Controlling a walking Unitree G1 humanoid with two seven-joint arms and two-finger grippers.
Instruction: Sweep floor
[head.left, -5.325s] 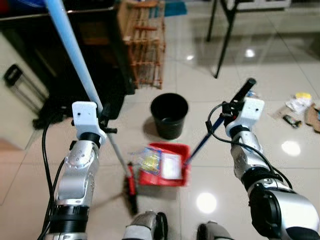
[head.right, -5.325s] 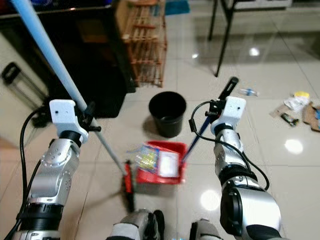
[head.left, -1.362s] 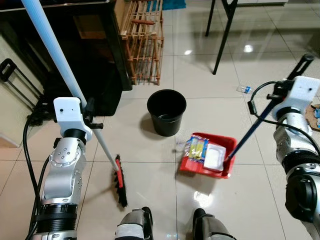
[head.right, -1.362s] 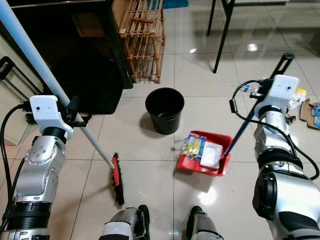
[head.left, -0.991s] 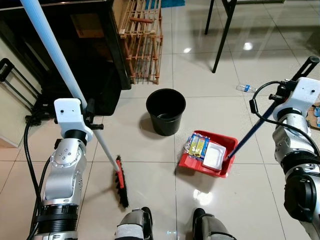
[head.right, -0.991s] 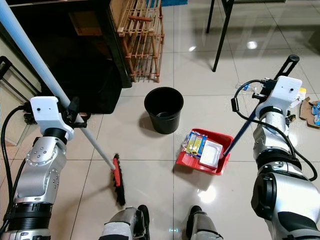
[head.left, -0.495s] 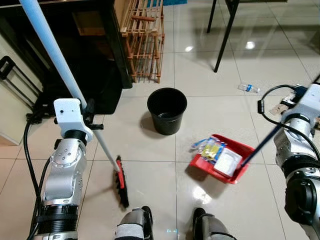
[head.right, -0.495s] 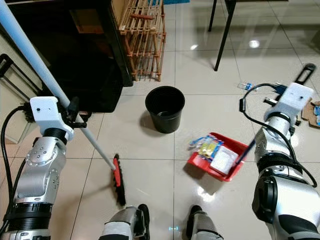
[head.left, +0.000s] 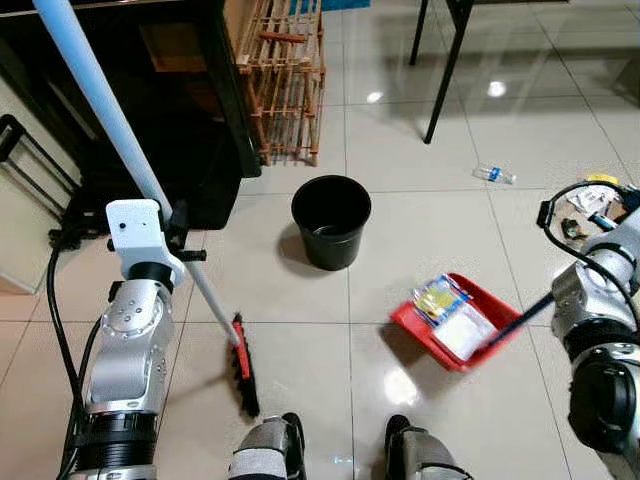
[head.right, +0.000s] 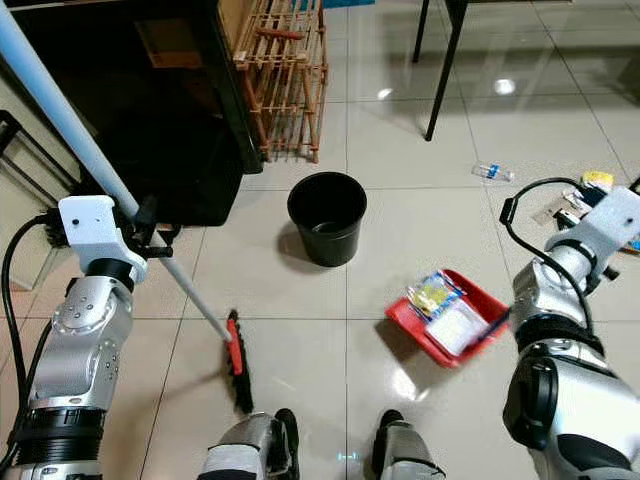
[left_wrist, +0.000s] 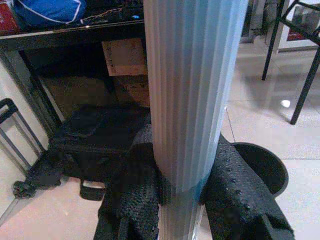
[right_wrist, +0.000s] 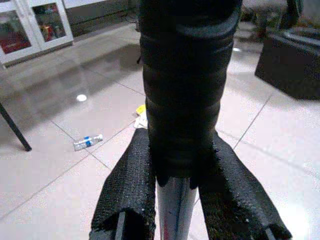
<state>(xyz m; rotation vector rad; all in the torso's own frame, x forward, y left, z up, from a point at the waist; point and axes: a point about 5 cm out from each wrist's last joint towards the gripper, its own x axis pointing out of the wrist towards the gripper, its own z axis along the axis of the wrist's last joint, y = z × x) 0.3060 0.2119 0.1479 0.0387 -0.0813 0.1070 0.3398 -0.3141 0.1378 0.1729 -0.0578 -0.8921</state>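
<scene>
Showed silver jointed arms (head.left: 130, 340) with white wrist blocks (head.left: 138, 228), looping black cables (head.left: 58, 300), and stippled black fingers (left_wrist: 132, 195).

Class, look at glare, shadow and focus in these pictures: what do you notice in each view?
Left eye view: lamp glare spots on the glossy floor tiles, shadow beside the black bin. Left wrist view: the broom handle is close and soft, the background sharper. Right wrist view: the dustpan handle looms dark and blurred.
</scene>
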